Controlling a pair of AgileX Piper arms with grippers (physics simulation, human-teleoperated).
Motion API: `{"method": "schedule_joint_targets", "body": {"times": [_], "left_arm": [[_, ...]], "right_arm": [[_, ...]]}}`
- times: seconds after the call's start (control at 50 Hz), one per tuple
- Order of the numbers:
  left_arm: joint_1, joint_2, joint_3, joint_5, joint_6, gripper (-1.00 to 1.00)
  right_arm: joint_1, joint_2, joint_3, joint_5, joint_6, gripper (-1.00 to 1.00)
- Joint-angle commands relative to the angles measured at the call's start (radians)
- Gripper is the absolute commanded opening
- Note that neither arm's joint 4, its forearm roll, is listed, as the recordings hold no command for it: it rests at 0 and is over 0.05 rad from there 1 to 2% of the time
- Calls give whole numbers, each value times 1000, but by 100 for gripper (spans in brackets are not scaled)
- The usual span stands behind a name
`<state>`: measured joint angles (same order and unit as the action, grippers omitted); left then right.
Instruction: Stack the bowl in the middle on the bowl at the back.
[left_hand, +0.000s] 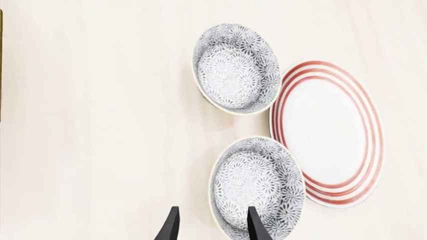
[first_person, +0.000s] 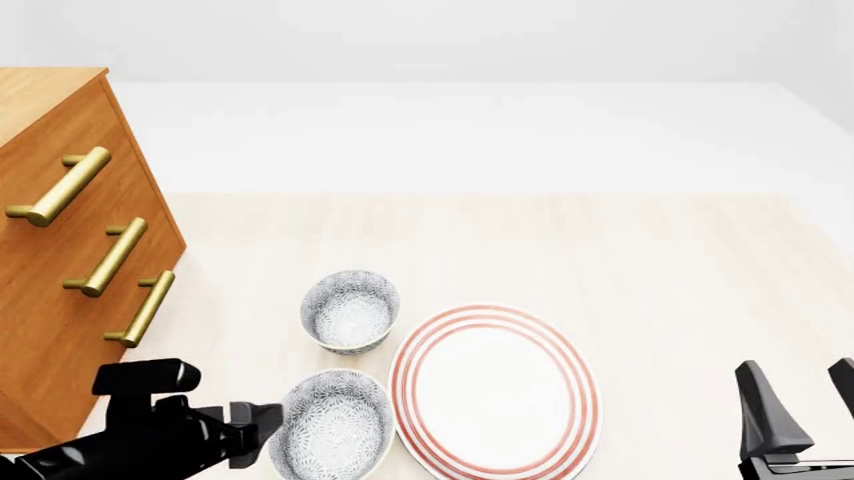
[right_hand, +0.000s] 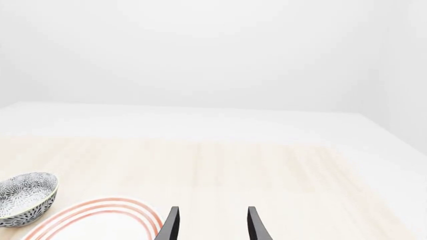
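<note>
Two speckled bowls beside a red-ringed plate, left pincer at the nearer one

The wooden brass-handled drawer chest (first_person: 60, 270) is cropped left; the large red-ringed white plate (first_person: 494, 392) and the small grey-speckled white middle bowl (first_person: 331, 436) run off the bottom edge; the black left pincer (left_hand: 212, 225) straddles that bowl's rim, spread, holding nothing; the right pincer (right_hand: 212, 225) is spread, well apart.

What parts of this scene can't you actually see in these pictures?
- Near bowl: front rim cut off by the bottom edge in the front and left wrist views.
- Left tool: only part of the body shows; one fingertip covers the bowl's rim.
- Right tool: body out of frame.
- Drawers: cut off at the left edge.
</note>
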<state>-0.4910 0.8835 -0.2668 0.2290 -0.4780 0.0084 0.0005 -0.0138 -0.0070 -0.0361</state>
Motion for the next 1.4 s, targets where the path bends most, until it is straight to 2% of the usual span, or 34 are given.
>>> {"method": "schedule_joint_targets", "body": {"times": [0.02, 0.08, 0.1, 0.14, 0.4, 0.5, 0.52, 0.74, 0.84, 0.9, 1.08, 1.3, 1.4], "left_arm": [[-23, 94, 65, -147, -44, 100], [-36, 111, 72, -168, -50, 100], [-73, 339, 74, -387, -42, 100], [-73, 376, 76, -422, -40, 100], [-82, 452, 72, -485, -30, 100], [-83, 442, 68, -478, -24, 100], [-81, 438, 66, -473, -21, -100], [-72, 432, 66, -470, -11, -100], [-69, 391, 63, -432, -9, -100], [-67, 325, 51, -366, -5, -100], [-61, 62, -28, -67, 23, -100], [-74, -119, -128, 182, 50, -100], [-100, -164, -167, 261, 43, -100]], "right_arm": [[0, 0, -1, 1, 0, 100], [0, 0, -1, 1, 0, 100], [1, 0, -1, 1, 1, 100], [0, 0, -1, 1, 1, 100], [1, 0, -1, 1, 2, 100], [1, 0, -1, 1, 1, 100], [0, 0, -1, 1, 2, 100], [0, 0, -1, 1, 1, 100], [0, 0, -1, 1, 2, 100], [1, 0, -1, 1, 1, 100], [0, 0, -1, 1, 1, 100], [4, 0, 2, -2, -7, 100], [5, 0, 1, -2, -9, 100]]}}
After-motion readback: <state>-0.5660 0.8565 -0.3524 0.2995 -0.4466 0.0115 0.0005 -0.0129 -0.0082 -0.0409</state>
